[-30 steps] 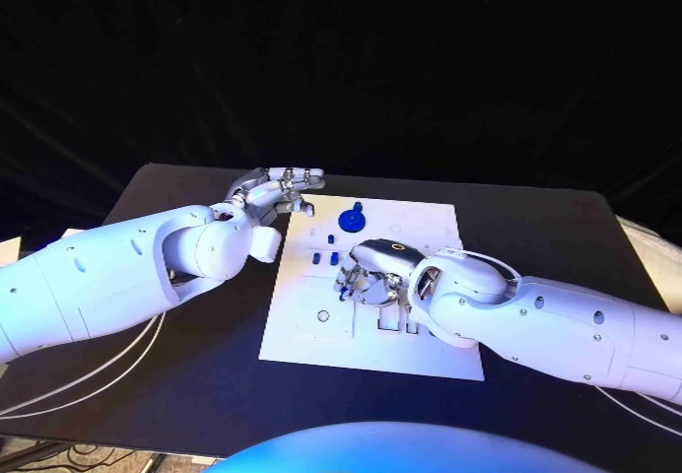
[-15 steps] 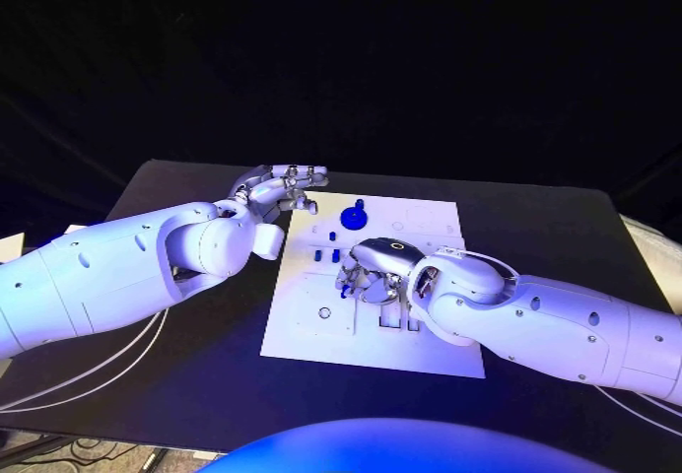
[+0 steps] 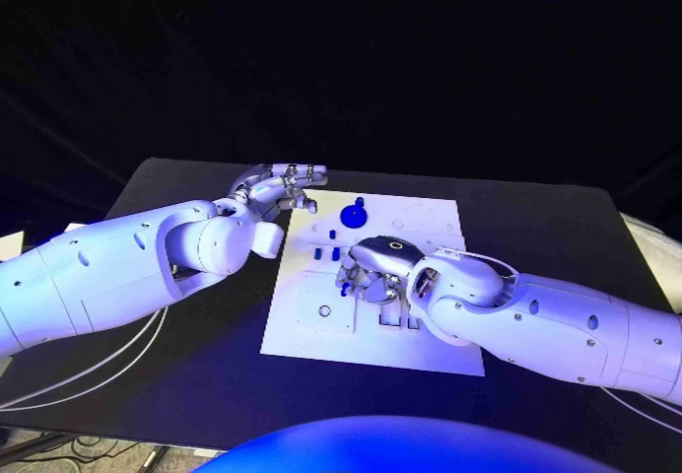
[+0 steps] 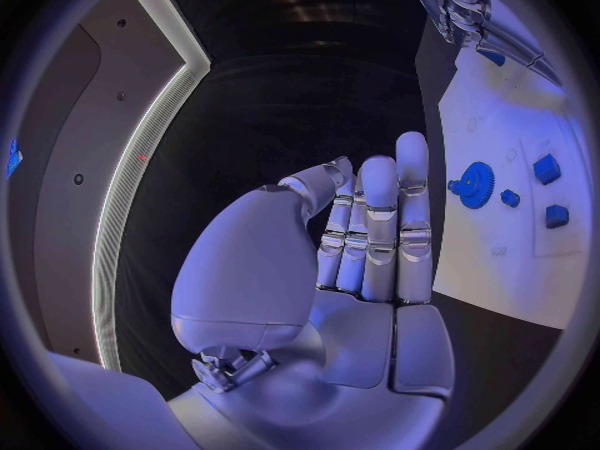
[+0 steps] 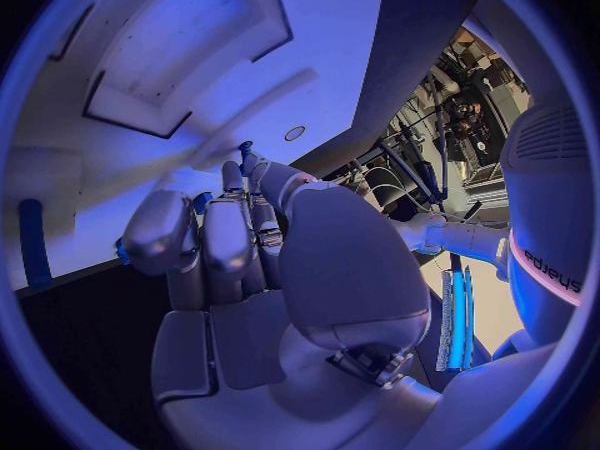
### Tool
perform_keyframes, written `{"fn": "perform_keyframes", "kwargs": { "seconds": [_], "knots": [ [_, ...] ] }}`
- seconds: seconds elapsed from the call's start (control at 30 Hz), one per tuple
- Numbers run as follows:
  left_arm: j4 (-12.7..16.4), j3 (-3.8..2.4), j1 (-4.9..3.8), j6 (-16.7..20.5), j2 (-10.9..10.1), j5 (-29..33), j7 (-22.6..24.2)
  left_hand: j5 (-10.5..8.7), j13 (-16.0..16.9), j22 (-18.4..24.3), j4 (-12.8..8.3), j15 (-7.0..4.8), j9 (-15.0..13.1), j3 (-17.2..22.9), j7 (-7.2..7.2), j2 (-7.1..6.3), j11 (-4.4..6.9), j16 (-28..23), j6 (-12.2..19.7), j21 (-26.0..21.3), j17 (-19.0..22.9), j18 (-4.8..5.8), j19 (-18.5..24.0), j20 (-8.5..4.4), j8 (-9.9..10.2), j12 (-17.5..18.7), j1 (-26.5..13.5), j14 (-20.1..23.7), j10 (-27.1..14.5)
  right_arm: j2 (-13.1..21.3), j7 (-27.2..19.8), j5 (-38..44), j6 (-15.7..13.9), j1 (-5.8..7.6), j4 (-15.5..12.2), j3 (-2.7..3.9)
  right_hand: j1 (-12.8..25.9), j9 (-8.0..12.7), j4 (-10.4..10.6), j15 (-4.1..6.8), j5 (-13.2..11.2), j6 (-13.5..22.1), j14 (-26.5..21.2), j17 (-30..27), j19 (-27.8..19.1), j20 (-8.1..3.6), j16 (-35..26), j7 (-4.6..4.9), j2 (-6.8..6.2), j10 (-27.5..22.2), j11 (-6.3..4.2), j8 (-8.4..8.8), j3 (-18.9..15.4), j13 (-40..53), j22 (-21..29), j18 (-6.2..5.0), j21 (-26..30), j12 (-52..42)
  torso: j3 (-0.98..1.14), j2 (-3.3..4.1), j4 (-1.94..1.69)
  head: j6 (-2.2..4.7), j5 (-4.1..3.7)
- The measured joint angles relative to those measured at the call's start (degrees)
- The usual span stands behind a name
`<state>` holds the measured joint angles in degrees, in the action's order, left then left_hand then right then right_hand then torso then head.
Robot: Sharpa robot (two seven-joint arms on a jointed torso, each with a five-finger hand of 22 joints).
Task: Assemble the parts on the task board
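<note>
The white task board (image 3: 427, 340) lies mid-table. A blue gear (image 3: 354, 212) and small blue parts (image 3: 328, 254) stand on its far half; the left wrist view also has the gear (image 4: 473, 183) and small parts (image 4: 546, 168). My right hand (image 3: 373, 276) is down on the board's middle, fingers curled around a small blue part (image 3: 344, 287). In its wrist view the right hand (image 5: 238, 240) shows blue between the curled fingers (image 5: 200, 202). My left hand (image 3: 285, 182) hovers at the board's far left corner, and the left hand (image 4: 363, 250) holds nothing, fingers straight and side by side.
The black table (image 3: 185, 325) surrounds the board on all sides. A long blue piece (image 5: 31, 240) lies on the board near my right hand. White recessed slots (image 3: 386, 317) sit in the board just before the right hand.
My left hand has stayed in place. The right hand stays in place on the board's middle.
</note>
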<state>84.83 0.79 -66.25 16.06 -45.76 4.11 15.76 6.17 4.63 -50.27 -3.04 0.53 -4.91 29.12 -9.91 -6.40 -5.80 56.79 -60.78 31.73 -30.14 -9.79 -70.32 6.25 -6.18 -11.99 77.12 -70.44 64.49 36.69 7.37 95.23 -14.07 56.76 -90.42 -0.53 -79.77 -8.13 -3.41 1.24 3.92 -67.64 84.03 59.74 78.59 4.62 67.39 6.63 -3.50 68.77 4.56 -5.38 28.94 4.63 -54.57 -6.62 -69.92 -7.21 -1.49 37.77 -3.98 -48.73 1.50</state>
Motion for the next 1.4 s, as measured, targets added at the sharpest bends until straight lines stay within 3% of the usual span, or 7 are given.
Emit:
{"fn": "perform_keyframes", "kwargs": {
  "seconds": [0.23,0.33,0.67,0.73,0.87,1.2,1.4],
  "knots": [
    [0.0,0.0,0.01,-0.1,0.0,0.0,-0.1,0.0,0.0,0.0,0.0,0.01,0.0,0.0,0.0,0.0,0.0,0.0,0.0,0.0,0.0,0.0,0.0,0.0,0.0,0.0,0.0,0.0,0.0,-0.5,0.5,1.1,2.2,0.17,0.0,0.14,0.3,-0.2,0.0,0.0,0.0,0.1,0.0,-0.1,0.0,0.0,0.0,-0.05,-0.3,0.6,-0.59,0.0,0.0,0.0,0.1,0.0,0.0,0.4,-0.03,0.0,0.03,-0.2,0.07],
    [0.0,0.01,0.02,-0.1,0.0,0.0,-0.2,0.0,0.0,0.0,-0.2,0.01,0.1,-0.2,0.0,0.0,0.0,0.0,0.0,0.0,0.1,0.0,0.0,0.0,0.0,-0.2,0.0,0.0,0.0,-0.8,1.0,1.8,3.6,0.2,0.0,0.07,1.7,-0.3,0.1,0.0,0.0,0.7,0.0,-0.4,0.0,0.0,0.0,0.66,-0.53,0.8,-0.81,0.48,-0.5,-0.1,0.4,0.0,0.0,1.3,-0.04,-0.01,0.05,-0.3,0.03],
    [0.0,0.01,0.02,-0.3,0.0,0.0,-0.4,0.0,0.0,0.0,-0.2,0.02,0.1,-0.2,0.0,0.0,0.0,0.0,0.0,0.0,0.0,0.0,0.0,0.0,0.0,-0.2,0.0,0.0,0.0,-0.9,2.5,3.2,4.3,0.26,-0.2,-0.04,4.2,1.4,0.6,-1.66,0.3,7.5,-0.1,-2.8,-2.4,1.47,-1.4,2.98,-2.22,-7.2,1.14,1.63,-2.5,-1.1,4.8,-0.01,3.0,3.8,-0.03,-0.04,-0.01,-0.47,-0.23],
    [0.0,0.01,0.02,-0.3,0.0,0.0,-0.4,0.0,0.0,0.0,-0.2,0.02,0.1,-0.2,0.0,0.0,0.01,0.0,0.0,0.0,0.0,0.0,0.0,0.0,0.0,-0.2,0.0,0.0,0.0,-0.9,2.6,3.3,3.8,0.2,-0.2,-0.12,4.2,1.9,0.4,-2.09,0.3,9.1,-0.4,-5.2,-4.0,1.67,-3.3,3.32,-2.25,-9.4,1.58,1.63,-3.1,-1.1,8.4,-0.98,5.3,3.5,-0.03,-0.04,-0.01,-0.47,-0.24],
    [-0.1,0.01,0.03,-0.4,0.1,0.0,-0.4,0.0,0.0,0.1,-0.2,0.22,0.0,-0.2,0.0,0.0,0.01,0.0,0.0,0.0,0.0,0.0,0.0,0.0,0.0,-0.2,0.0,0.2,0.0,-0.5,2.9,3.5,1.8,-0.15,-0.4,-0.33,4.0,2.6,0.0,-2.38,0.4,11.4,-0.7,-7.1,-4.9,1.92,-4.8,3.38,-3.1,-12.0,2.3,1.63,-4.3,-1.0,11.3,-0.97,7.4,2.8,-0.02,-0.04,0.02,-0.39,-0.25],
    [-0.1,0.03,0.09,-0.5,-0.1,0.0,-0.6,0.0,0.0,0.1,-0.2,0.31,0.0,-0.2,0.0,0.0,0.09,0.0,0.0,0.0,0.0,0.0,0.0,0.0,0.0,-0.2,0.0,0.1,-0.1,5.3,2.6,2.3,-4.7,-0.19,-5.2,0.44,3.5,2.5,-0.4,-2.06,1.9,9.9,-0.4,-7.5,-4.4,1.75,-4.8,2.77,-2.77,-10.9,1.55,1.19,-4.7,-0.6,10.5,-0.96,7.1,-0.3,0.04,-0.07,0.08,0.08,-0.66],
    [-0.1,0.06,0.11,-0.6,-0.3,0.0,-0.6,0.0,0.0,0.1,-0.2,0.31,0.0,-0.2,0.0,0.0,0.09,0.0,0.0,0.0,0.0,0.0,0.0,0.0,0.0,-0.2,0.0,0.1,-0.1,11.5,3.1,0.8,-5.2,2.79,-8.3,1.07,3.5,2.5,-0.3,-2.06,2.2,9.3,-0.4,-7.8,-4.0,1.74,-4.8,2.43,-2.77,-10.0,1.3,1.19,-4.8,-0.7,10.0,-0.95,6.8,-1.1,0.01,-0.07,0.18,0.54,-1.27]
  ]
}}
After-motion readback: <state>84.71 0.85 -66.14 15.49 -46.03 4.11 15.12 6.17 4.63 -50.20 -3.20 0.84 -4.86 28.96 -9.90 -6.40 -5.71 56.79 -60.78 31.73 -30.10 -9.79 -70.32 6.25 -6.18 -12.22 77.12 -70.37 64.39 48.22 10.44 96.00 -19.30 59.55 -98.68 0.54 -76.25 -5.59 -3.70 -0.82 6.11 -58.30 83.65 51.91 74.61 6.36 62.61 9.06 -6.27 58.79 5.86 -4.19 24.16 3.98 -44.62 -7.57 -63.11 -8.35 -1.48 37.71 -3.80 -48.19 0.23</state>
